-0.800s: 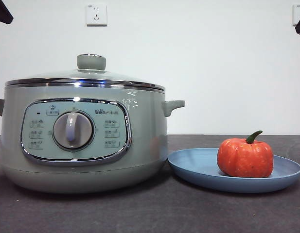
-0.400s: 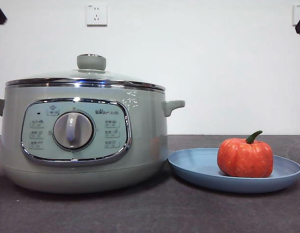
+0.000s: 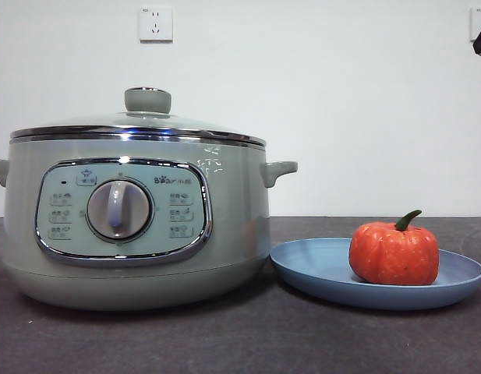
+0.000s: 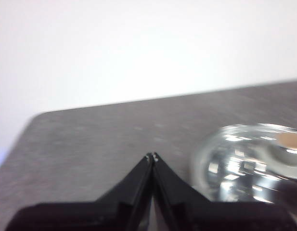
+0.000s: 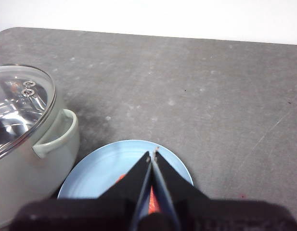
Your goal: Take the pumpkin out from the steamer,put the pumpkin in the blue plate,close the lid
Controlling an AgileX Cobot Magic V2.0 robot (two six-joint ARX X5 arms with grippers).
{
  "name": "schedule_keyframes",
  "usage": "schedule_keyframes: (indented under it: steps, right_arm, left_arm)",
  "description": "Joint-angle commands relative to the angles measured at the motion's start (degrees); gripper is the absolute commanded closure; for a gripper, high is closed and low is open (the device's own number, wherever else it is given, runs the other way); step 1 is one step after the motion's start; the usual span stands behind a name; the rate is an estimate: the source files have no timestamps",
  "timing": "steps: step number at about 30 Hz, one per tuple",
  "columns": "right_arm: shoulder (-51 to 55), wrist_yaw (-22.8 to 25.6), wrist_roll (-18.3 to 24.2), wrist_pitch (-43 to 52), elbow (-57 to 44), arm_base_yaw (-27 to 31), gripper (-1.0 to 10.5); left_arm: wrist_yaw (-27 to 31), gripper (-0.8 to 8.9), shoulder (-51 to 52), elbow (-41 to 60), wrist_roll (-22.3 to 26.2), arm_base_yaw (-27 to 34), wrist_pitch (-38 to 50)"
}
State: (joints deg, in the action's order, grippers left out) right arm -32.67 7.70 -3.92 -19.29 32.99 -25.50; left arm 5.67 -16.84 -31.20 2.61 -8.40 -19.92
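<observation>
The dark arm tip seen a moment ago at the front view's upper left corner has gone; nothing else has moved. The orange-red ribbed pumpkin [image 3: 394, 253] sits on the blue plate [image 3: 318, 269] directly under the right end effector [image 5: 152, 157], whose jaws are pressed together, empty. The left end effector [image 4: 152, 157], likewise closed and empty, hangs over the bench [image 4: 114, 139] just beside the glass lid [image 4: 244, 163], which covers the steamer [image 3: 135, 214].

There was one steamer [image 3: 139, 222]; one lid [image 3: 139, 125] sat on it; one blue plate [image 3: 318, 269] held one pumpkin [image 3: 394, 253]; two wall sockets [image 3: 155, 23] were visible; two pincers showed, left pincer [image 4: 152, 157] and right pincer [image 5: 152, 155].
</observation>
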Motion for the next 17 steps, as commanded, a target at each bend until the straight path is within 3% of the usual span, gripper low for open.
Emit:
schedule_keyframes:
  steps: [1, 8, 17]
  right_arm:
    - [0.0, 0.2, -0.7, 0.4, -0.3, 0.0, 9.5]
    - [0.0, 0.2, -0.7, 0.3, -0.3, 0.0, 9.5]
    - [0.1, 0.2, -0.7, 0.3, -0.3, 0.0, 9.5]
  left_arm:
    - [-0.7, 8.18, 3.8, 6.6, 0.6, 4.2, 4.2]
    - [-9.2, 8.17, 12.6, 19.7, -0.1, 9.8, 8.9]
    - [-10.6, 8.18, 16.8, 27.6, -5.5, 13.1, 8.3]
